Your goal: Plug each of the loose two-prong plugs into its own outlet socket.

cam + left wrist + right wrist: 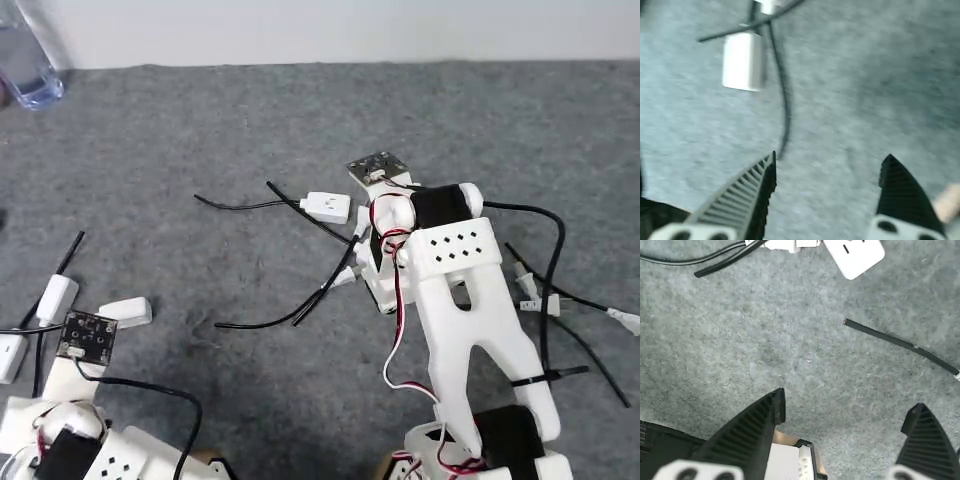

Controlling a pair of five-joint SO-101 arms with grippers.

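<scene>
A white outlet socket [326,206] on a black cable lies on the grey carpet just left of the right arm [450,250]. In the right wrist view another socket [855,255] shows its two slots, with a small white plug [785,245] beside it. My right gripper [849,399] hovers open over bare carpet short of both, holding nothing. My left gripper [830,157] is open too, above carpet, with a white socket block [742,60] and its black cable [785,100] ahead. Loose plugs [525,285] lie at the right.
More white socket blocks [57,297] [125,312] lie by the left arm at the lower left. Black cables [300,310] cross the middle of the carpet. A loose cable end [900,342] lies ahead of the right gripper. A clear bottle [25,60] stands at the far left corner.
</scene>
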